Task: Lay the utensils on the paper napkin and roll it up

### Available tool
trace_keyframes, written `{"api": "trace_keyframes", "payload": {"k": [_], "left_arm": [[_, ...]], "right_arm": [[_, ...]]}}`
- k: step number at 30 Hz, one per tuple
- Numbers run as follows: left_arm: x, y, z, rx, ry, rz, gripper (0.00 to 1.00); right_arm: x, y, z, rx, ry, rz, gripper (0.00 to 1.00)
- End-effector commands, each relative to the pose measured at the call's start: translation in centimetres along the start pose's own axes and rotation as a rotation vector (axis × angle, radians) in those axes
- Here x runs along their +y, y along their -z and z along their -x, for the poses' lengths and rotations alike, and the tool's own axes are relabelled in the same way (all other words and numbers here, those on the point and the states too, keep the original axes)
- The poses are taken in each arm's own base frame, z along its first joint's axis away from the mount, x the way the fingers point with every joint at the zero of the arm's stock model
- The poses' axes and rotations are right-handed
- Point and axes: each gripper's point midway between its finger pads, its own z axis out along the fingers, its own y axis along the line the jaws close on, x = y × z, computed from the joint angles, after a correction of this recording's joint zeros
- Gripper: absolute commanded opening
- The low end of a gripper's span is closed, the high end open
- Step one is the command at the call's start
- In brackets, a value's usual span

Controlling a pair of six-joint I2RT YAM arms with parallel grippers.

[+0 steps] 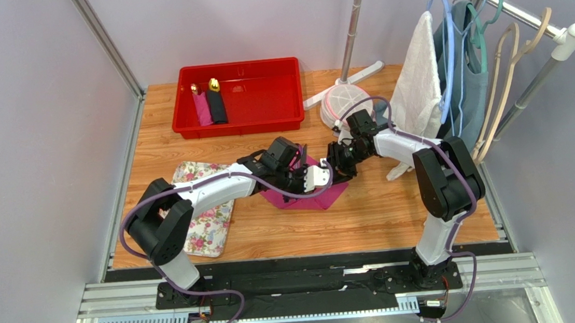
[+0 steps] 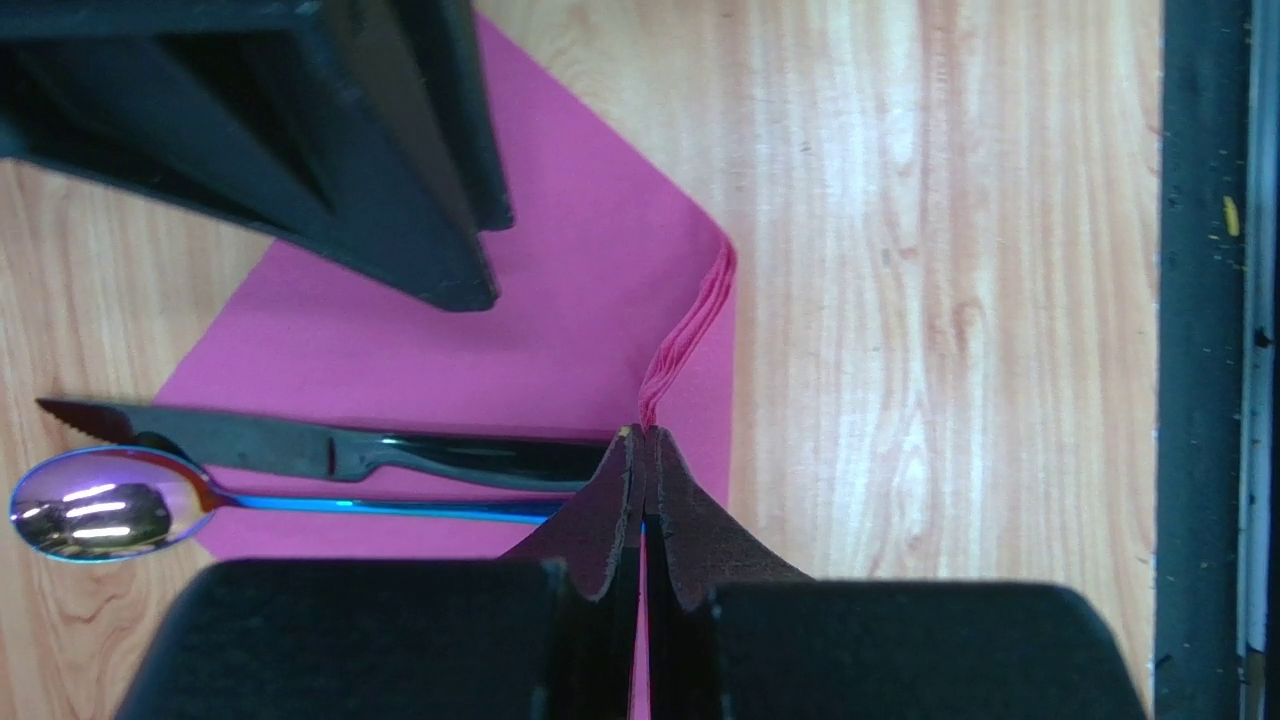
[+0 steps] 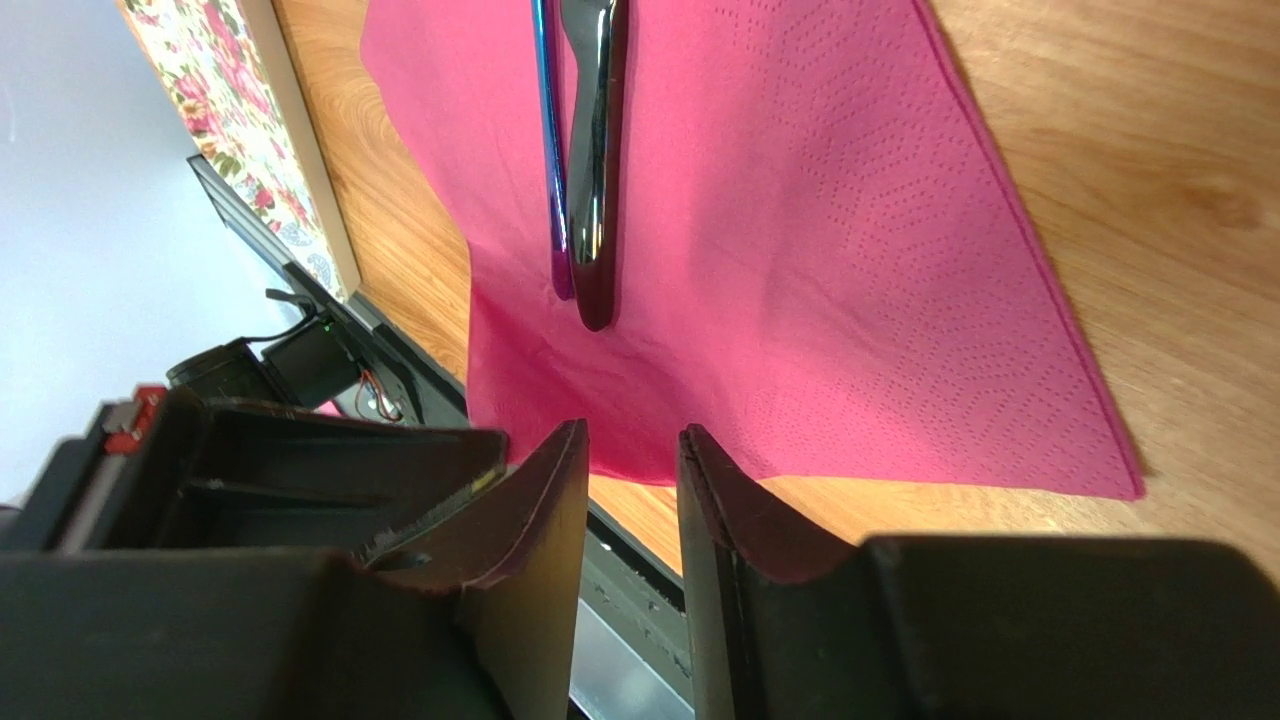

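Note:
The magenta paper napkin [image 1: 325, 197] lies at the table's middle, mostly under both grippers. In the left wrist view a black-handled knife [image 2: 331, 447] and a purple-tinted spoon [image 2: 98, 503] lie side by side on the napkin [image 2: 601, 285]. My left gripper [image 2: 645, 443] is shut on a lifted, bunched edge of the napkin. It shows in the top view [image 1: 317, 178]. My right gripper [image 3: 631, 465] is open by a narrow gap, empty, just off the napkin's [image 3: 812, 255] edge, facing the utensil handles [image 3: 589, 150]. It shows in the top view [image 1: 339, 165].
A red bin [image 1: 264, 121] at the back holds a pink roll [image 1: 201, 108] and a black roll [image 1: 217, 105] with gold cutlery. A floral cloth [image 1: 205, 215] lies at the left. A stand's white base [image 1: 343, 94], a towel [image 1: 416, 80] and hangers [image 1: 483, 43] are at the right.

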Motion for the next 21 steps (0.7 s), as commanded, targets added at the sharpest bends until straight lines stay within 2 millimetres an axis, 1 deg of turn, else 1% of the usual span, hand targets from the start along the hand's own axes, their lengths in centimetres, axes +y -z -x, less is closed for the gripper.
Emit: {"api": "trace_keyframes", "payload": {"k": [1,6,8,12,16,21], "left_arm": [[1.6,0.0,0.3,-0.018,0.002,-0.005,0.00],[3.7,-0.3,-0.3,-0.012,0.013,0.024,0.00],[4.4,-0.7,-1.0,-0.002,0.017,0.035,0.00],[5.5,-1.0,-1.6,0.005,0.024,0.052,0.00],[6.3,-1.3,-2.1,0.018,0.028,0.072,0.00],[7.0,-1.5,-2.2,0.022,0.028,0.085,0.00]], "right_arm": [[1.9,1.6,1.3,-0.054,0.044,0.048,0.32],[1.9,1.4,1.0,-0.037,0.024,0.065,0.28],[1.8,1.2,0.8,-0.029,0.009,0.070,0.26],[1.5,0.7,0.2,-0.005,-0.017,0.082,0.23],[1.3,0.2,-0.1,0.017,-0.039,0.088,0.22],[1.6,-0.7,-0.8,0.048,-0.038,0.097,0.20]]}}
